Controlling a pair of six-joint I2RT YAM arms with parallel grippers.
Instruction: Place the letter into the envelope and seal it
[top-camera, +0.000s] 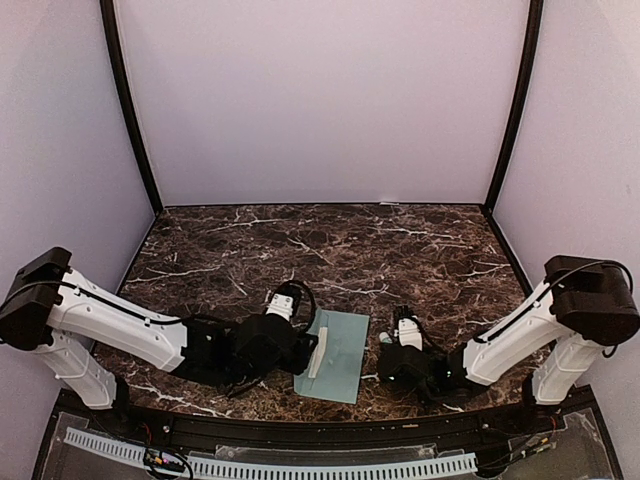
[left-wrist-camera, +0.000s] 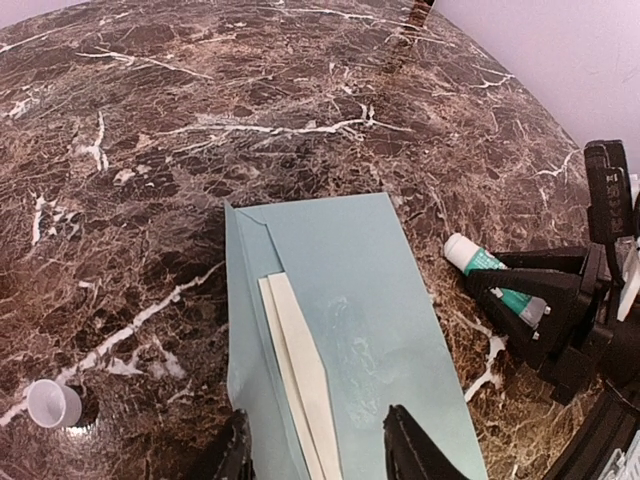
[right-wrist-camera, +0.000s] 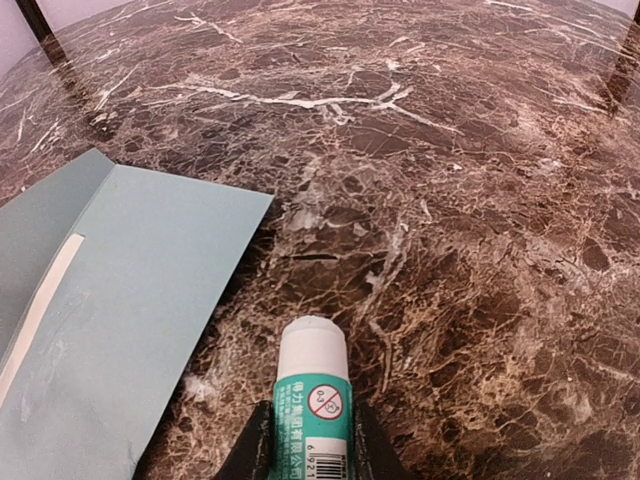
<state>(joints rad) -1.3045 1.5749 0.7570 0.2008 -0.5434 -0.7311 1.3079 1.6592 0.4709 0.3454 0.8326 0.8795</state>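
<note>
Base of L arm (top-camera: 120, 325) sits far left at the near edge. Its white upper link slopes down-right and the black forearm lies low over the dark brown, white-veined marble-look table (top-camera: 400, 250), wrist reaching in toward centre.

Small translucent white plastic cap (left-wrist-camera: 52, 403) stands alone on the table, leftmost thing in the L wrist view and well apart from the paper.

L gripper (left-wrist-camera: 318, 432) hangs just above the near end of the plain pale teal-green rectangular paper envelope (top-camera: 338, 352), fingers (left-wrist-camera: 408, 450) spread w/ nothing pinched btwn them (so: open). The envelope lies flat near the table's front centre, btwn the two grippers, long axis running away from the arms. Narrow cream paper strip (left-wrist-camera: 298, 360) shows along its left side by the flap fold, and a faint shiny smear (left-wrist-camera: 350, 345) sits on the body right of it.

White-tipped glue stick w/ teal label (right-wrist-camera: 312, 385) comes next, near the envelope's right edge but not touching it, tip pointing out ahead of the fingers. R gripper (right-wrist-camera: 312, 445) is clamped on its barrel.

R arm (top-camera: 510, 335) mirrors the L: base far right, white link sloping down-left, black wrist low to the table.
</note>
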